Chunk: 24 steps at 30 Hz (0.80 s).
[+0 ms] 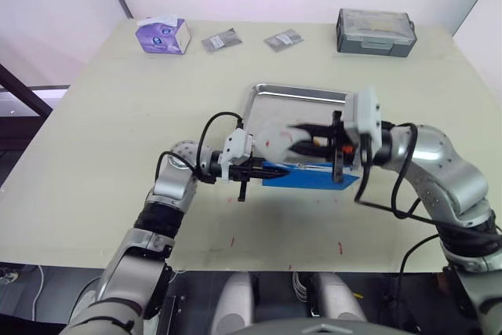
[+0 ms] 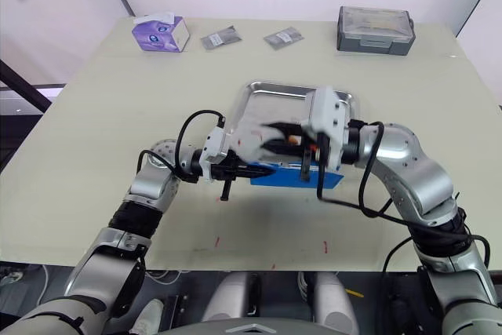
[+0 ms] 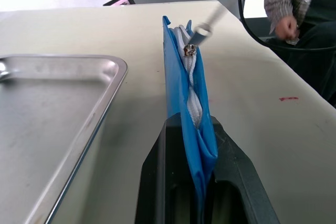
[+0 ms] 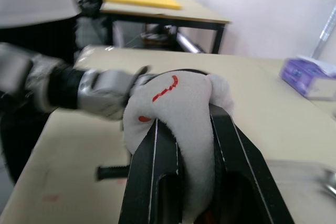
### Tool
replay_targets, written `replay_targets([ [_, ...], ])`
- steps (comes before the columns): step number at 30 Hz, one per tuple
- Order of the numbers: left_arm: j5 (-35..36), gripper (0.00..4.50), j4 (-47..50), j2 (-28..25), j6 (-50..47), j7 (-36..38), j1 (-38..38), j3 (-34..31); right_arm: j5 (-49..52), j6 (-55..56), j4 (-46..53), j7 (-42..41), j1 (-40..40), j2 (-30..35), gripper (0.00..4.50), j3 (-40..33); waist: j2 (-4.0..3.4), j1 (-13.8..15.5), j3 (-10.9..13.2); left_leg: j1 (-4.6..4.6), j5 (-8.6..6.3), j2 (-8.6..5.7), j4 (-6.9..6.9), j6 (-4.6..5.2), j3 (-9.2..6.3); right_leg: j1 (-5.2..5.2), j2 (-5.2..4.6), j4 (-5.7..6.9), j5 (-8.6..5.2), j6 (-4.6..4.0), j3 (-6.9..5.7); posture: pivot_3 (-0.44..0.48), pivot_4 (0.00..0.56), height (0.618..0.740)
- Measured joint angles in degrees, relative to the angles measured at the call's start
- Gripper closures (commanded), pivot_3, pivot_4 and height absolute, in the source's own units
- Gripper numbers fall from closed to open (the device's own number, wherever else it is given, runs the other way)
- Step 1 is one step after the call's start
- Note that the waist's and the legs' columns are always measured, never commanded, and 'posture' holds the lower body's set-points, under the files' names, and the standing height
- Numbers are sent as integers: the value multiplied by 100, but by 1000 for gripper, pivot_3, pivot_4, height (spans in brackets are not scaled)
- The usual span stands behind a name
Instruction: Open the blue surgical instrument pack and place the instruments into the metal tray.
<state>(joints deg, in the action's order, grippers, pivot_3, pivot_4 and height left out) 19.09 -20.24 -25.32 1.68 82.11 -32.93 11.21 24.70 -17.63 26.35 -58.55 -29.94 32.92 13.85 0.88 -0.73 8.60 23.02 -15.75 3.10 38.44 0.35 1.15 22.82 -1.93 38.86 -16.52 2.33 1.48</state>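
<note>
The blue surgical instrument pack (image 1: 310, 177) stands on edge along the near rim of the metal tray (image 1: 298, 93). My left gripper (image 1: 263, 169) is shut on its left end. In the left wrist view the pack (image 3: 190, 103) runs away from the fingers, with its zipper parted and the metal pull (image 3: 202, 31) at the far end. My right gripper (image 1: 298, 140) hovers over the tray just above the pack, shut on a whitish cloth bundle (image 4: 178, 108) with red marks. The instruments are hidden.
At the table's back stand a purple tissue box (image 1: 162, 34), two small grey packets (image 1: 221, 40) (image 1: 283, 39) and a grey lidded box (image 1: 376, 32). A person (image 3: 286, 14) sits beyond the table's edge in the left wrist view.
</note>
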Motion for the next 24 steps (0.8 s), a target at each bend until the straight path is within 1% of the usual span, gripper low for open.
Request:
replay_targets([
  [1, 10, 4500, -23, 8, -8, 0, 0, 0, -106, 138, -2, -74, 19, 37, 4440, 66, 0, 0, 0, 0, 0, 0, 0, 0, 0, 0, 0, 0, 0, 0, 0, 0, 150, 738],
  [2, 17, 4500, -75, 28, -13, 2, -11, -4, -322, 420, -28, -203, 43, 89, 3941, 159, 0, -2, 0, -2, 0, 0, 0, 0, 0, 0, 1, 1, 0, 0, 0, 0, 150, 738],
  [3, 15, 4500, -113, 56, -14, 7, -29, -2, -644, 816, -111, -353, 52, 166, 3331, 314, 0, -2, 0, -1, 0, 0, 1, 0, 0, 0, 1, 0, 0, 0, 0, 0, 150, 738],
  [4, 13, 4500, -137, 70, -13, 9, -41, 0, -801, 1013, -179, -414, 62, 184, 3080, 386, 0, -2, 0, -2, 1, 0, 1, -1, 0, -1, 1, 0, 0, 0, 0, 0, 150, 738],
  [5, 11, 4500, -159, 84, -13, 9, -54, 1, -905, 1152, -235, -458, 80, 205, 2681, 439, 0, -1, 0, -2, 1, 0, 1, -1, 1, -1, 0, 0, 0, 0, 0, 0, 150, 738],
  [6, 7, 4500, -180, 99, -12, 10, -68, 4, -1038, 1315, -307, -507, 106, 240, 2137, 494, 0, 1, 0, -2, 1, 0, 1, -1, 1, -1, 0, -1, 0, 0, 0, 0, 150, 738],
  [7, 3, 4500, -202, 114, -4, 15, -70, 3, -1208, 1528, -429, -584, 175, 276, 1874, 595, 0, 6, 0, -2, 1, 0, 1, -1, 1, -2, 0, -1, 0, 0, -1, 0, 150, 738],
  [8, 7, 4500, -226, 120, 4, 18, -72, 0, -1277, 1609, -484, -616, 218, 271, 1297, 635, 0, 7, 0, -2, 1, 0, 1, -1, 1, -2, 0, -1, 0, 0, 0, 0, 150, 738],
  [9, 10, 4500, -259, 123, 12, 20, -80, -7, -1317, 1674, -510, -628, 252, 262, 963, 676, 0, 6, 0, -2, 1, 0, 1, -2, 2, -2, 0, 0, 0, 0, 0, 0, 150, 738],
  [11, 6, 4500, -296, 123, 24, 26, -110, -9, -1322, 1754, -487, -633, 248, 227, 83, 694, 0, 6, 0, -2, 2, 0, 1, -3, 0, -2, 0, 0, 0, 0, 0, 0, 150, 738],
  [12, 2, 4500, -298, 124, 31, 30, -119, -2, -1322, 1791, -476, -634, 243, 223, 13, 694, 0, 6, 0, -2, 2, 0, 1, -3, 1, -2, 0, 0, 0, 0, 0, 0, 150, 738],
  [17, -5, 4500, -304, 123, 44, 47, -121, -5, -1291, 2057, -455, -662, 166, 191, 13, 596, 0, 6, 0, -3, 2, 0, 2, -3, 1, -2, -1, 0, 0, 0, 0, 0, 150, 738],
  [19, -6, 4500, -304, 127, 46, 50, -121, -1, -1118, 2073, -371, -585, 81, 60, 13, 399, 0, 7, 0, -3, 2, 0, 2, -3, 0, -3, -1, 0, 0, 0, -1, 0, 150, 738],
  [22, -9, 4500, -304, 139, 46, 51, -122, 5, -941, 1997, -305, -535, 85, 58, 13, 274, 0, 10, 0, -3, 2, 0, 1, -3, 0, -4, -2, -1, 0, 0, -1, 0, 150, 738],
  [24, -26, 4500, -304, 164, 52, 54, -122, 13, -506, 1622, -237, -446, 321, 169, 13, -118, 1, 35, 0, -2, 2, 0, 2, -3, -1, -9, -6, -2, 0, 0, -7, 0, 150, 738],
])
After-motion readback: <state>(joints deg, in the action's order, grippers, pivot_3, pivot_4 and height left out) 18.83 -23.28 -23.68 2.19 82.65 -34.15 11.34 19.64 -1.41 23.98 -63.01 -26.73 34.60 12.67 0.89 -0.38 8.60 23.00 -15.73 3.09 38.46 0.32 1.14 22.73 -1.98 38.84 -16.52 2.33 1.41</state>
